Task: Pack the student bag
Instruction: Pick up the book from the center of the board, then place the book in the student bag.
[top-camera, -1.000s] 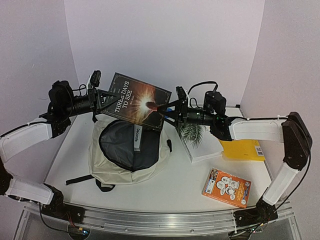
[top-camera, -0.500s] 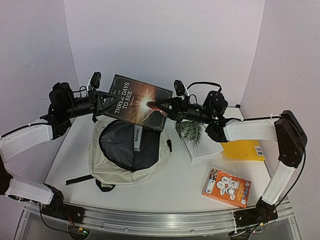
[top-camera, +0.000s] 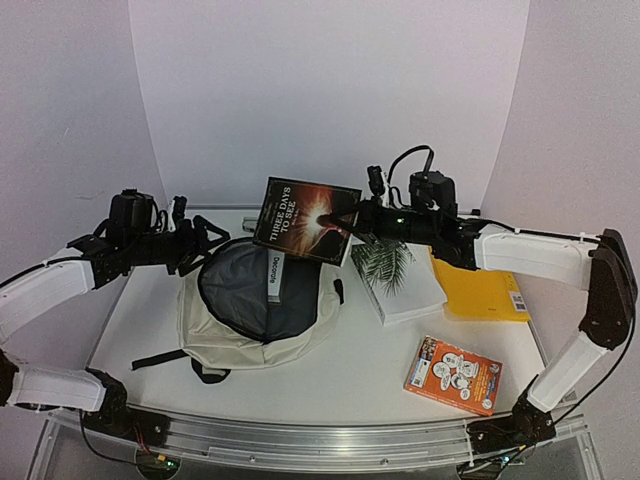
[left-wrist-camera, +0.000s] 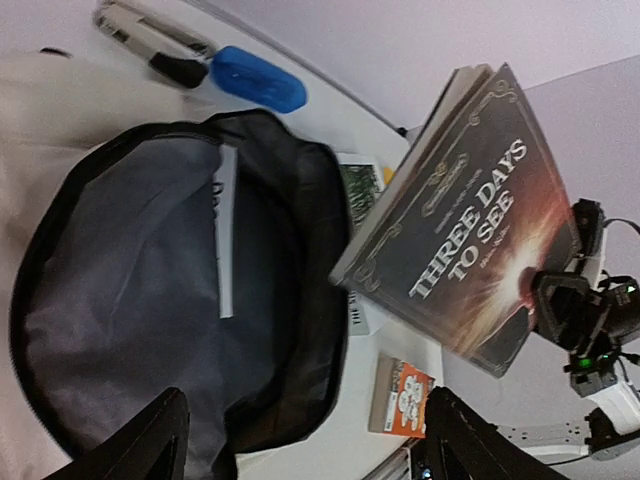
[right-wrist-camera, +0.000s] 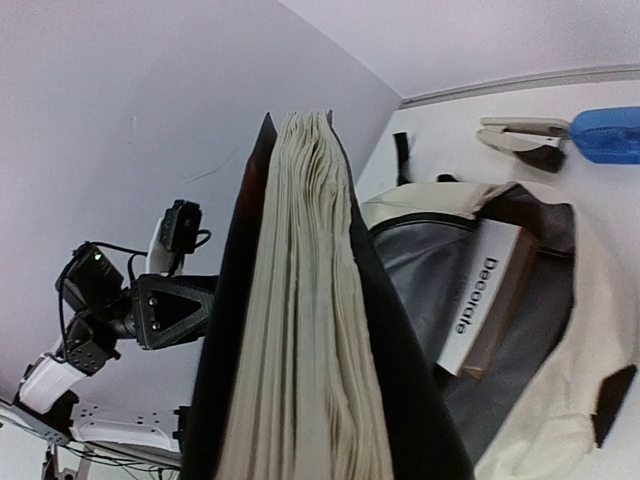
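Pale lilac walls curve round a white table (top-camera: 350, 372), whose near edge ends at a metal rail. Bare tabletop lies between the bag and the orange book (top-camera: 453, 375) at front right.

The student bag (top-camera: 215, 345) lies flat at left centre. It is soft cream fabric with a black zip edge, and its mouth gapes wide onto smooth dark grey lining (top-camera: 240, 300). A white-spined book (top-camera: 272, 276) lies inside, near the middle of the opening.

The right gripper (top-camera: 342, 214) is clamped on the right edge of a dark book (top-camera: 303, 218), a glossy hardback with cream page edges. The book hangs tilted in the air over the bag's back rim, clear of the fabric.

The left gripper (top-camera: 213, 238) has its jaws wide apart with nothing between them. It sits just beside the bag's back left rim, apart from the dark book.

Right of the bag lie a white book with a palm print (top-camera: 405, 288) and a flat yellow book (top-camera: 485, 297), touching each other. Behind the bag are a stapler (left-wrist-camera: 150, 35) and a blue plastic piece (left-wrist-camera: 258, 78).
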